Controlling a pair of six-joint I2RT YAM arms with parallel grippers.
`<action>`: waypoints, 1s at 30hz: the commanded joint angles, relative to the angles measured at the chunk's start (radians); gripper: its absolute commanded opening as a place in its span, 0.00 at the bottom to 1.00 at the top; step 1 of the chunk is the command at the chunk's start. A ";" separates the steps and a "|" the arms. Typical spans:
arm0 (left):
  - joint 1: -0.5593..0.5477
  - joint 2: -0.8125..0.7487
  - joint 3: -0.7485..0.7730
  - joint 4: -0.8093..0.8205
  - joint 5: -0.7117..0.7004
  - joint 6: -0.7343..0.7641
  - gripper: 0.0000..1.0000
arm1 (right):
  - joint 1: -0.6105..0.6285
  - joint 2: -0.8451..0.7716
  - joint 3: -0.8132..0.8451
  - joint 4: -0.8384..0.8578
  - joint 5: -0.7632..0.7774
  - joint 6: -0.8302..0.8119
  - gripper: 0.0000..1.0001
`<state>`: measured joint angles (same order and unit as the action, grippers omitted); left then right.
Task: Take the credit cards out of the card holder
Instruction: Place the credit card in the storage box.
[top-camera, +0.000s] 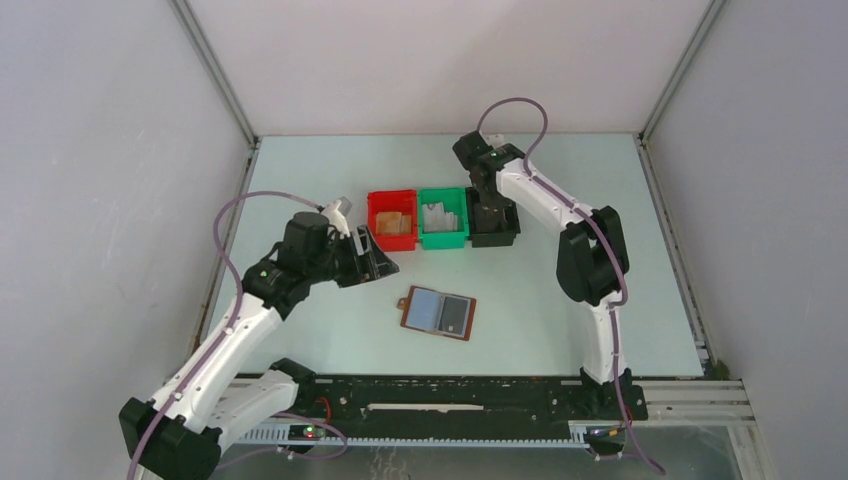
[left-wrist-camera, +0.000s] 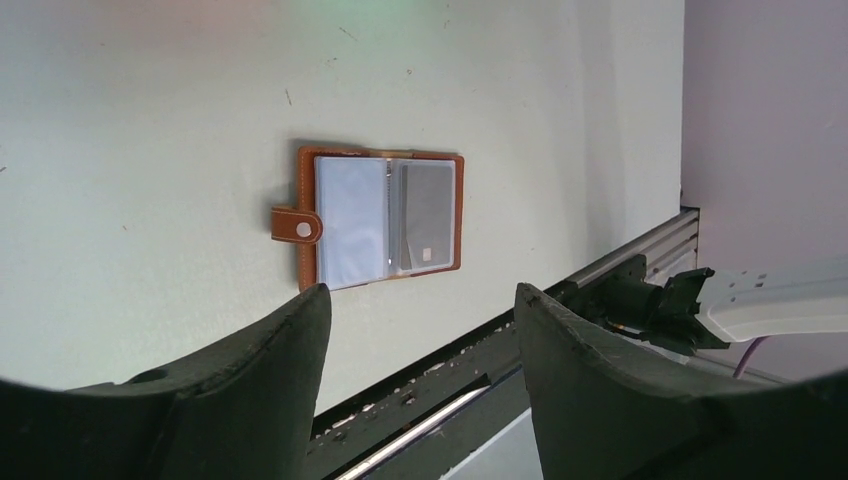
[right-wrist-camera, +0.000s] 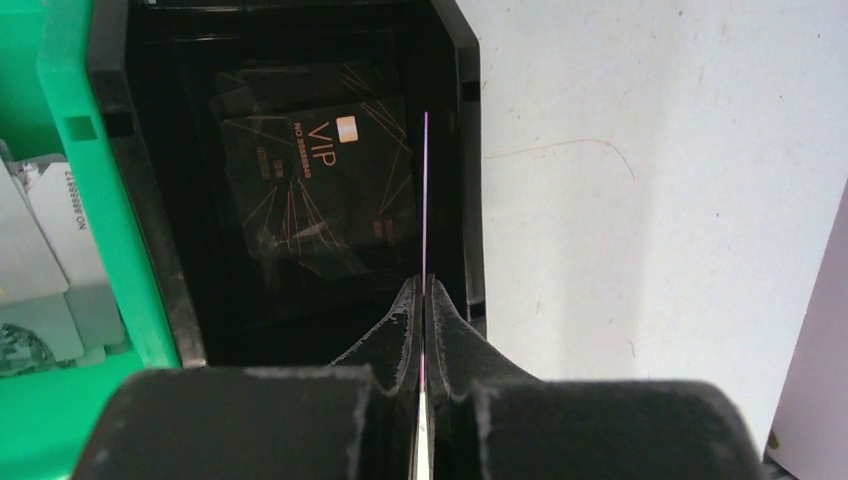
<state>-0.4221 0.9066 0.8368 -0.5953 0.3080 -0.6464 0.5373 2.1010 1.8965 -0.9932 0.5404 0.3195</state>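
Card holder (top-camera: 438, 313) lies open and flat on the table (top-camera: 560, 300), at about 6 o'clock from the green bin (top-camera: 443, 238), well apart from both arms. Its left sleeve looks blank, and its right sleeve shows one dark grey card (left-wrist-camera: 428, 218).

The left arm is bent low, and the left gripper (left-wrist-camera: 420, 300) points toward the holder from about 10 o'clock, fingers spread wide and holding nothing. The right arm reaches out and bends down over the black bin (right-wrist-camera: 455, 60). The right gripper (right-wrist-camera: 424, 290) has its fingers pressed together on one thin card (right-wrist-camera: 425, 200), seen edge-on as a fine line above the bin.

Three bins stand touching in a row: red bin (top-camera: 375, 222) at 9 o'clock, green in the middle, black at 3 o'clock. The red one holds tan cards (top-camera: 393, 224) and the green one holds pale cards (top-camera: 440, 216). The black one holds overlapping black VIP cards (right-wrist-camera: 320, 180), at least two, though I cannot tell the exact count.
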 joint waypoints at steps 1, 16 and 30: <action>0.009 -0.014 -0.020 0.001 -0.007 0.023 0.72 | 0.001 0.037 -0.010 0.063 0.045 -0.042 0.06; 0.007 0.019 -0.080 0.069 0.030 0.022 0.73 | 0.007 -0.201 -0.101 0.193 -0.203 0.055 0.41; -0.165 0.143 -0.146 0.270 0.009 0.017 0.73 | -0.053 -0.851 -0.953 0.657 -0.737 0.350 0.40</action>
<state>-0.5232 1.0046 0.7273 -0.4637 0.2993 -0.6189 0.4721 1.3319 1.1664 -0.5133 0.0265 0.5095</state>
